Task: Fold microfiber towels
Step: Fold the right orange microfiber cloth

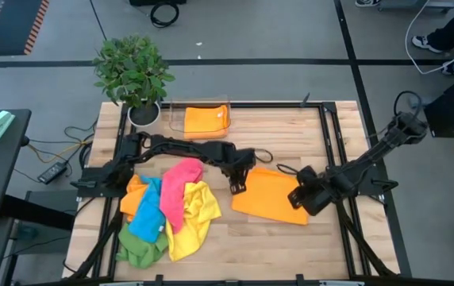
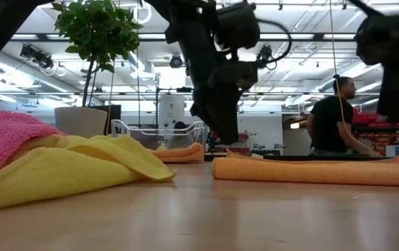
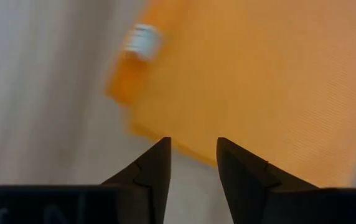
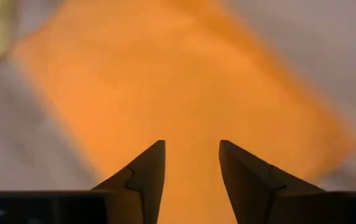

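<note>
Now the orange towel [image 1: 268, 195] lies folded flat on the wooden surface [image 1: 290, 246], right of centre, with both tools over it. Left tool [image 1: 237, 181] sits at its left edge, fingers apart with a clear gap, nothing between them; the left wrist view shows the towel corner and a white tag [image 3: 142, 40] just past the fingertips [image 3: 159, 155]. Right tool [image 1: 302, 197] is at the towel's right end, fingers also apart and empty, orange cloth filling the right wrist view below them.

Handling, as a judgement: soft, light, limp cloth, grippy pile rather than slippery, not fragile. It will sag and drape when lifted, so take it by corners or along an edge, both tools together, pinching all layers so the fold holds.

Unfolded pile [image 1: 167, 214] sits on the left of the surface: pink on top, blue, yellow, green, more orange under, all crumpled and overlapping.

Containers: clear plastic tray [image 1: 199, 119] at the far edge, beside a potted plant [image 1: 134, 75]. It holds one folded orange towel [image 1: 205, 121]; cannot tell if more lie under it.
</note>
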Motion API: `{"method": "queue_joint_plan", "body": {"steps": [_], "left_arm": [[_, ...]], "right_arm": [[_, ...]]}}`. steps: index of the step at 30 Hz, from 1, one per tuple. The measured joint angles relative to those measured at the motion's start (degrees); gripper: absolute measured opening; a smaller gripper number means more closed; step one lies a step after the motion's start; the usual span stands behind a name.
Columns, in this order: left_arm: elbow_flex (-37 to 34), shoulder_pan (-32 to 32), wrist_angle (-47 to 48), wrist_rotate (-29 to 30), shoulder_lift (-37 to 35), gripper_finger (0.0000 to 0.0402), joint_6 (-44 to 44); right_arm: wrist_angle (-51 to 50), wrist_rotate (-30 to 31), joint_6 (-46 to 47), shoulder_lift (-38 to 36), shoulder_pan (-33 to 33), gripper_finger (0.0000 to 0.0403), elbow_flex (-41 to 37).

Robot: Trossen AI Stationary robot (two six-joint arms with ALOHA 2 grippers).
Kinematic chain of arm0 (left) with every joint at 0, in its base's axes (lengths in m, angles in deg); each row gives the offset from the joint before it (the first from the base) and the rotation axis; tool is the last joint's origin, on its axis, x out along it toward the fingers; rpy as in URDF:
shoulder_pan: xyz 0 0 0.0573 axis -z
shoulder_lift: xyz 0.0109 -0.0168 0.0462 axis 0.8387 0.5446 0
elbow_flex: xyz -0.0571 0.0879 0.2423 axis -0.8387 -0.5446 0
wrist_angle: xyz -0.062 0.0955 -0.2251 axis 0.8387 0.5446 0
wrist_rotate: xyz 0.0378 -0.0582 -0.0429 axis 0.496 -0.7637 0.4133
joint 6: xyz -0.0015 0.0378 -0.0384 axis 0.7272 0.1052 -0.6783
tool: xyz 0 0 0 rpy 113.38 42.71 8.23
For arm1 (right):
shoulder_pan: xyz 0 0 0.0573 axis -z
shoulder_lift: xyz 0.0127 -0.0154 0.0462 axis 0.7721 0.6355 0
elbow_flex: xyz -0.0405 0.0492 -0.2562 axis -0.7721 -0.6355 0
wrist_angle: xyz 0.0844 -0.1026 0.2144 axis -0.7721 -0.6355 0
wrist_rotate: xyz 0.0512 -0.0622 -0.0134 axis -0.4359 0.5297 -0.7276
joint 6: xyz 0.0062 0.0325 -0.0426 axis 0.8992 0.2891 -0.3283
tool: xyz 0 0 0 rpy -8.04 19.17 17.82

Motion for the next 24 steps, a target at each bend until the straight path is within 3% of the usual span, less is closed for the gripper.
{"method": "queue_joint_plan", "body": {"steps": [3, 8, 14, 19, 24], "left_arm": [[0.0, 2.4, -1.0, -0.2, 0.0, 0.0129, 1.5], [0.2, 5.4, -7.3, -0.1, 1.4, 0.0103, 2.1], [0.2, 6.7, -11.3, -1.0, 7.0, 0.0016, 0.5], [0.3, 6.7, -10.2, -3.9, 8.0, 0.0016, -4.7], [0.8, 8.3, -8.5, -8.1, 7.5, 0.0006, -10.9]], "right_arm": [[5.6, -0.1, 2.0, 1.9, -3.2, 0.0129, -0.8], [11.3, -2.1, 3.1, 6.4, -6.4, 0.0017, -3.2], [13.8, -5.5, 3.6, 12.0, -4.9, 0.0005, -6.3], [14.4, -5.8, 0.1, 13.5, 1.0, 0.0004, -8.1], [14.5, -4.2, -14.6, 13.8, 12.6, 0.0003, -7.8]]}}
